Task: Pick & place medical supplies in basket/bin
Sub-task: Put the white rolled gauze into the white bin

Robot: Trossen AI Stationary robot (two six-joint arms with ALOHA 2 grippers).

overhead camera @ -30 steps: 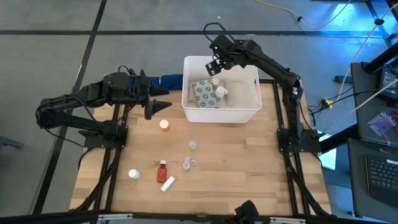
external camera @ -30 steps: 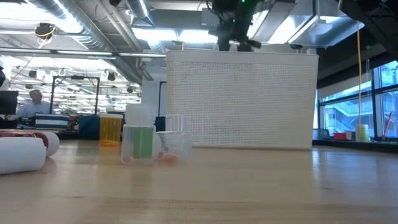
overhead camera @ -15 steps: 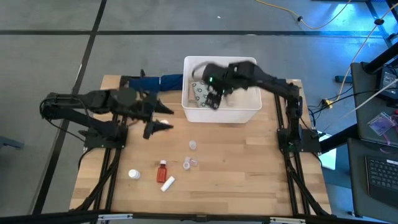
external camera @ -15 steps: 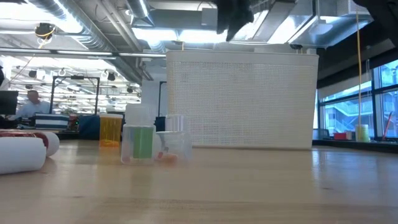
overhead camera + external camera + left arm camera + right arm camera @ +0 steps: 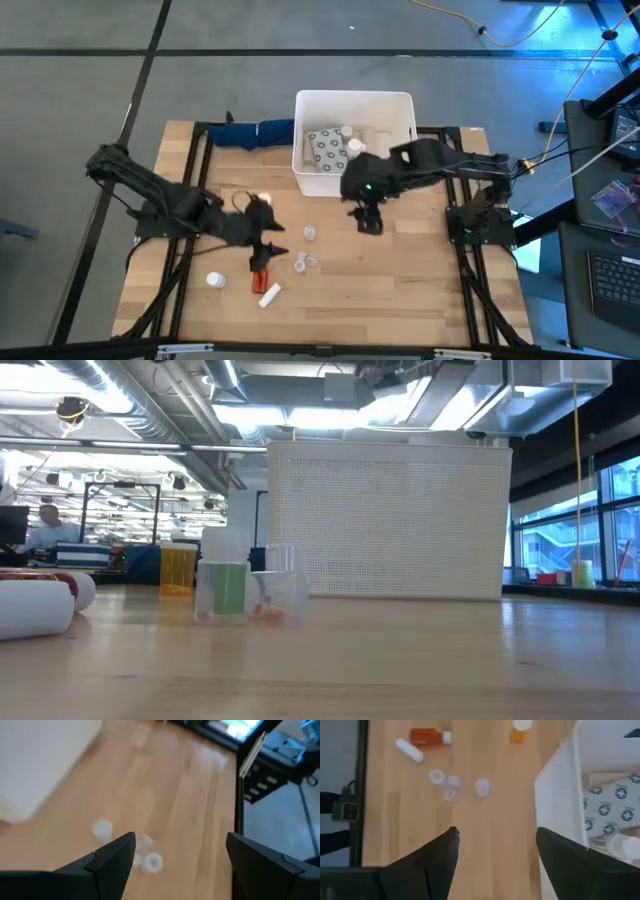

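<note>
The white bin [image 5: 355, 172] stands at the table's far middle and holds the grey dotted packet [image 5: 324, 150] and white bottles [image 5: 353, 147]. On the table lie three clear cups [image 5: 310, 233], a red bottle [image 5: 260, 272], a white tube [image 5: 269, 294], a white bottle [image 5: 214, 280] and a white-capped orange bottle [image 5: 263, 199]. My left gripper [image 5: 272, 240] is open above the table just beyond the red bottle, with the cups [image 5: 102, 827] ahead of it. My right gripper [image 5: 366, 220] is open over bare wood near the bin's near wall [image 5: 555, 790].
A dark blue cloth bundle [image 5: 245, 132] lies at the far edge, left of the bin. The low view shows the bin's wall [image 5: 390, 520], the orange bottle [image 5: 178, 568], cups [image 5: 222, 588] and the tube [image 5: 40, 605]. Bare wood lies right of the cups.
My left gripper has swung from beside the bin's left wall toward the near edge and rightward, ending by the red bottle. My right gripper has come from above the bin, over its near wall, and out over the table in front of it. The supplies have stayed put.
</note>
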